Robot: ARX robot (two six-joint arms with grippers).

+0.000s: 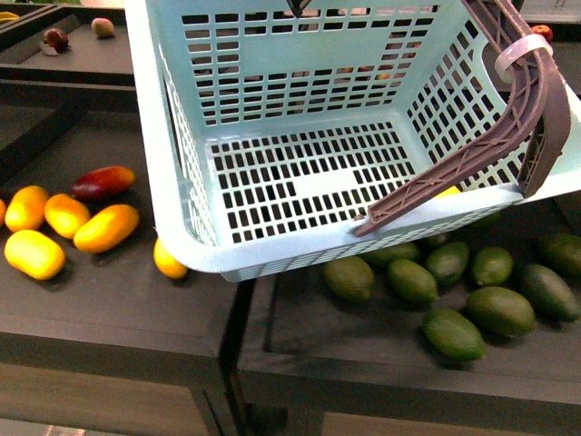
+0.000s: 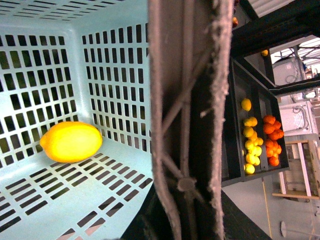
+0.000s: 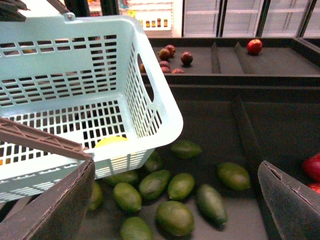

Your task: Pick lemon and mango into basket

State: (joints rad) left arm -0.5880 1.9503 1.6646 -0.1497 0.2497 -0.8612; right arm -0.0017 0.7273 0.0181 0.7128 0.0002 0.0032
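Item 1. Basket (image 1: 300, 259): turquoise lattice, nearest the front camera, held in the air and tilted, filling the view from centre to 12 and 3 o'clock. Its brown handle (image 1: 454, 163) slants across the 3 o'clock side.

Item 2. Lemon (image 2: 71, 141): already inside the basket, lying on the slotted floor against a wall near a corner. The right wrist view shows it as a yellow patch behind the lattice.

Item 3. Mango (image 1: 106, 227): one of a loose group of yellow-orange fruit on the dark shelf at 9 o'clock, not yet in the basket. Another of the group sits half hidden under the basket's edge at 8 o'clock. A red-blushed mango (image 1: 103, 182) lies just beside the group.

Item 4. Green fruits (image 1: 454, 334): scattered in the tray at 5 o'clock, below the basket.

Item 5. Right gripper (image 3: 176, 164): fingers spread wide, empty, hanging over the green fruits.

Item 6. Left gripper: cannot tell its state, since the handle crowds its wrist view.

Hazards, as judged:
- The right gripper is on the far side from the mangoes, so a reach across could knock the hanging basket.
- The tilt may set the lemon rolling.
- The red-blushed neighbour invites a wrong pick.
- Smooth, rounded skin may slip from the fingers.
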